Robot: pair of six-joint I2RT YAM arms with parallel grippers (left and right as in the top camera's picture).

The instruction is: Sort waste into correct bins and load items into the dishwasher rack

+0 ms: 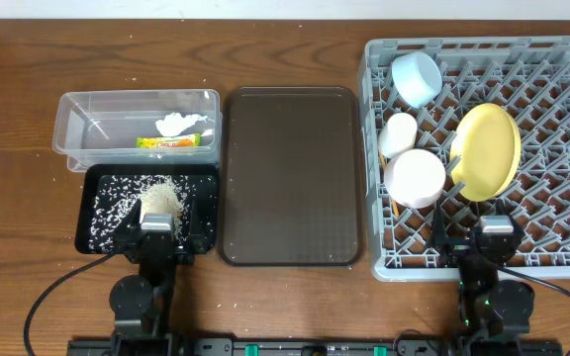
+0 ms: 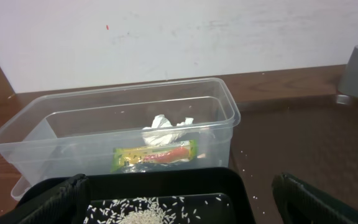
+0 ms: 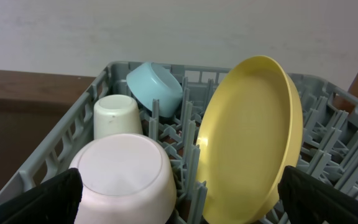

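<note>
Left fingers [image 2: 319, 198] and right fingers [image 3: 39, 198] stand apart and empty; tissue [image 1: 178, 123] and wrapper [image 1: 166, 142] lie in the clear tub [image 1: 72, 119], rice [image 1: 161, 193] in the black tray [image 1: 204, 174]. In the rack [image 1: 562, 262], at right, the yellow plate [image 1: 488, 150] stands tilted on edge; a careless nudge could topple it onto the pale bowl [image 1: 416, 178].

Left arm [image 1: 153, 265] and right arm [image 1: 491, 275], counter's near edge: black bodies, each with a silver-grey wrist block [image 1: 156, 224], looping black cables [image 1: 43, 297] at the base, and black tool fingers [image 2: 55, 198]; green light [image 1: 484, 297] on the right base.
</note>
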